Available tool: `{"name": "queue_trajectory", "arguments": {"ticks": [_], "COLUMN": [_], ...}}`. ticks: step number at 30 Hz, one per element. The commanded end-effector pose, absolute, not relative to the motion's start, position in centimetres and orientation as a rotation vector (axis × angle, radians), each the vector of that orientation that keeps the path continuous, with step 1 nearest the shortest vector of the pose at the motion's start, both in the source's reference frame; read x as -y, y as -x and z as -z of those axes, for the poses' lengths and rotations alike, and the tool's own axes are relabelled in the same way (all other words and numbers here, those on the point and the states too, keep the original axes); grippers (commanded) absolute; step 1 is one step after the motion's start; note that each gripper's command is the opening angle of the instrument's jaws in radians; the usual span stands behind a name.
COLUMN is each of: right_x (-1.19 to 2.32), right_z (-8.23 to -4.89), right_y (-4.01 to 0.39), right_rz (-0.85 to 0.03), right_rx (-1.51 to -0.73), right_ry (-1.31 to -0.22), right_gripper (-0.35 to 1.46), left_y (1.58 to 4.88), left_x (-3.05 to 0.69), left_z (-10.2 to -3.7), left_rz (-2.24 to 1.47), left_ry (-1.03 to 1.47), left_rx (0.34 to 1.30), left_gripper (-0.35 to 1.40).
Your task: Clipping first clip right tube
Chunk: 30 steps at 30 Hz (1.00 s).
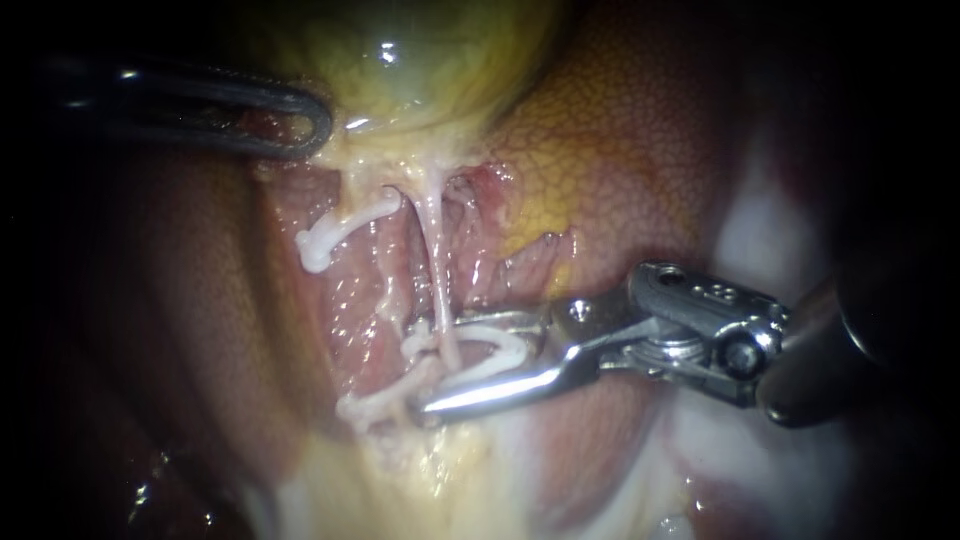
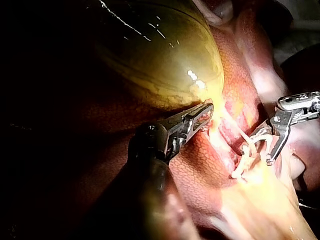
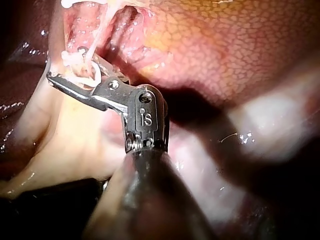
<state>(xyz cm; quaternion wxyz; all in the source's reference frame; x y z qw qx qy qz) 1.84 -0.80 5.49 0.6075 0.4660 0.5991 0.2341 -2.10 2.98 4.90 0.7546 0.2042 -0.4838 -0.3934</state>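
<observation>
The right tube [image 1: 437, 270] is a thin, pale strand running down the centre of the endoscope view, from the base of the gallbladder [image 1: 400, 60] at the top to just below mid-frame. Its lower end passes between the two jaws of my right instrument [image 1: 440, 365], which comes in from the right edge. Those jaws stand apart, one above the tube and one below. Between them they hold a white clip [image 1: 495, 342] whose open mouth faces left and straddles the tube. The clip is not yet closed on the tube. Left of it, a closed white clip sits across the left tube [image 1: 335, 232], clear of the jaws. Another closed white clip lies near the lower jaw tip. At upper left, my left instrument [image 1: 320, 125] has its jaws closed on tissue at the gallbladder's lower edge. Mottled orange-red liver [image 1: 620, 150] fills the upper right.
</observation>
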Motion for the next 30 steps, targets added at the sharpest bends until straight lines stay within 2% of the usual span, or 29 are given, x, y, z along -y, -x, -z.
{"name": "queue_trajectory", "arguments": {"ticks": [1,7,12,19,21,30], "right_x": [0.81,0.83,0.81,0.79,0.78,0.78], "right_z": [-5.48,-5.45,-5.48,-5.49,-5.5,-5.53], "right_y": [-1.85,-1.87,-1.86,-1.86,-1.85,-1.86], "right_rz": [-0.531,-0.512,-0.536,-0.549,-0.548,-0.548], "right_rx": [-1.385,-1.382,-1.366,-1.355,-1.355,-1.355], "right_ry": [-1.087,-1.111,-1.129,-1.142,-1.142,-1.141], "right_gripper": [0.42,0.33,0.06,-0.21,-0.35,-0.35], "left_y": [2.1,2.1,2.1,2.1,2.1,2.1], "left_x": [-2.98,-2.98,-2.98,-2.98,-2.98,-2.98], "left_z": [-4.9,-4.9,-4.9,-4.9,-4.9,-4.91], "left_rz": [0.858,0.859,0.859,0.859,0.859,0.858], "left_ry": [-0.446,-0.445,-0.445,-0.445,-0.445,-0.445], "left_rx": [1.055,1.055,1.055,1.055,1.055,1.055], "left_gripper": [-0.35,-0.35,-0.35,-0.35,-0.35,-0.35]}}
